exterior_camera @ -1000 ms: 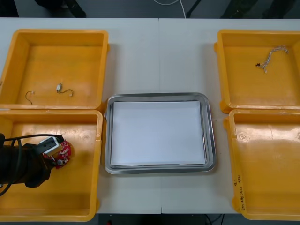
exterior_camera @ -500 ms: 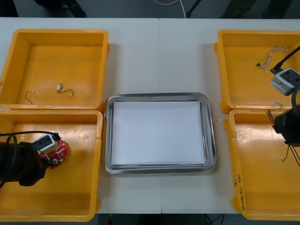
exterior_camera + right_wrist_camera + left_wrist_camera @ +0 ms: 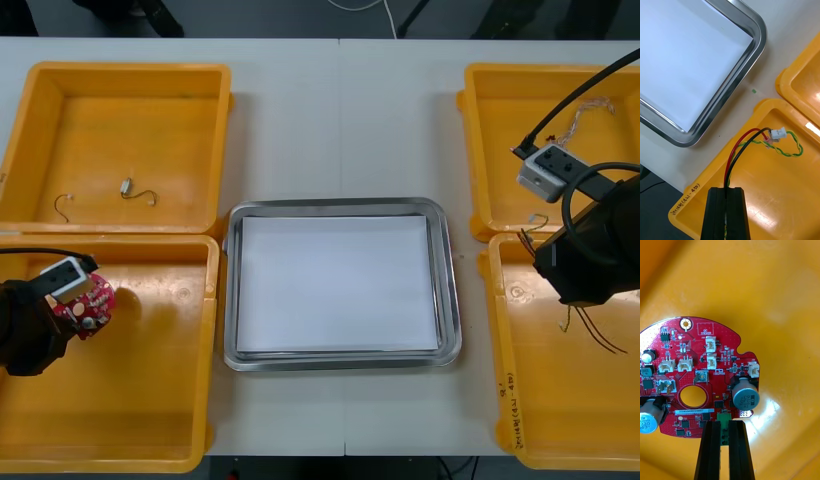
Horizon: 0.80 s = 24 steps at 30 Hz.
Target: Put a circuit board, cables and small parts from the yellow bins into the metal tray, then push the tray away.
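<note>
On a light table point(image 3: 340, 120), the metal tray point(image 3: 452, 300) sits between the left gripper point(image 3: 724, 423), pinching a round red circuit board point(image 3: 720, 386) above a yellow bin point(image 3: 150, 420), and the nearer right gripper point(image 3: 725, 191), pinching a red-and-black cable point(image 3: 769, 135).

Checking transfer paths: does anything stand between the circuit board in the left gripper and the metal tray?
Only the wall of the near left yellow bin, between the circuit board in the left gripper and the metal tray; nothing else visible. The right gripper holds a cable over the near right bin.
</note>
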Each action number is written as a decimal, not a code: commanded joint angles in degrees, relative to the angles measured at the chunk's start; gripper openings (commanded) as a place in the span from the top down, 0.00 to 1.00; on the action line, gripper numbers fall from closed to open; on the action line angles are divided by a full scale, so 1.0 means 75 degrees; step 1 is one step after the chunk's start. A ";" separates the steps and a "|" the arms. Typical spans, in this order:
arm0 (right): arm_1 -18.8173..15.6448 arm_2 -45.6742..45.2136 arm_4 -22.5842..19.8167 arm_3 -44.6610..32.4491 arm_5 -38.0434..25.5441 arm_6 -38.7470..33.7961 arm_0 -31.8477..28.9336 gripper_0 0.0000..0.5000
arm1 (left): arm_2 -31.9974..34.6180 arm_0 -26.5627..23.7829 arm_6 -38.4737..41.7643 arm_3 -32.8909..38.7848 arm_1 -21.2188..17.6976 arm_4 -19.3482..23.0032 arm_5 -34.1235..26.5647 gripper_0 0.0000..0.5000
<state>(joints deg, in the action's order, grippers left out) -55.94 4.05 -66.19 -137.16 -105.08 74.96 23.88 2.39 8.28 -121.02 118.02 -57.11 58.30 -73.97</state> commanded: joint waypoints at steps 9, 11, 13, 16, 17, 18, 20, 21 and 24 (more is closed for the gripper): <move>0.0064 0.0643 0.0306 0.0171 0.0101 -0.0104 0.0636 1.00 | 0.0572 -0.0436 0.2049 0.1584 0.0197 -0.0180 -0.1540 1.00; 0.0076 0.0643 0.0318 0.0171 0.0077 -0.0104 0.0636 1.00 | 0.0572 -0.0577 0.2389 0.1771 0.0197 -0.0215 -0.1809 1.00; 0.0088 0.0655 0.0306 0.0160 0.0042 -0.0104 0.0636 1.00 | 0.0572 -0.0799 0.2811 0.1994 0.0267 -0.0238 -0.2208 1.00; 0.0088 0.0643 0.0318 0.0171 -0.0005 -0.0151 0.0636 1.00 | 0.0537 -0.1139 0.3233 0.2170 0.0373 -0.0203 -0.2724 1.00; 0.0088 0.0643 0.0342 0.0171 -0.0016 -0.0139 0.0636 1.00 | 0.0513 -0.1209 0.3327 0.2193 0.0408 -0.0203 -0.2817 1.00; 0.0100 0.0643 0.0353 0.0160 -0.0040 -0.0151 0.0636 1.00 | 0.0431 -0.1385 0.3526 0.2275 0.0443 -0.0215 -0.3028 1.00; 0.0111 0.0643 0.0412 0.0171 -0.0075 -0.0151 0.0636 1.00 | 0.0255 -0.1690 0.3889 0.2404 0.0513 -0.0285 -0.3321 1.00; 0.0123 0.0643 0.0412 0.0171 -0.0075 -0.0151 0.0636 1.00 | 0.0197 -0.1772 0.3983 0.2439 0.0525 -0.0320 -0.3380 1.00; 0.0205 0.0643 0.0494 0.0171 -0.0087 -0.0162 0.0613 1.00 | -0.0284 -0.2229 0.4674 0.2650 0.0631 -0.0520 -0.3684 1.00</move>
<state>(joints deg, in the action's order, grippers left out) -55.57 8.45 -63.38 -135.72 -105.23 74.96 26.91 3.87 -3.27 -92.35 134.85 -53.60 56.14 -99.67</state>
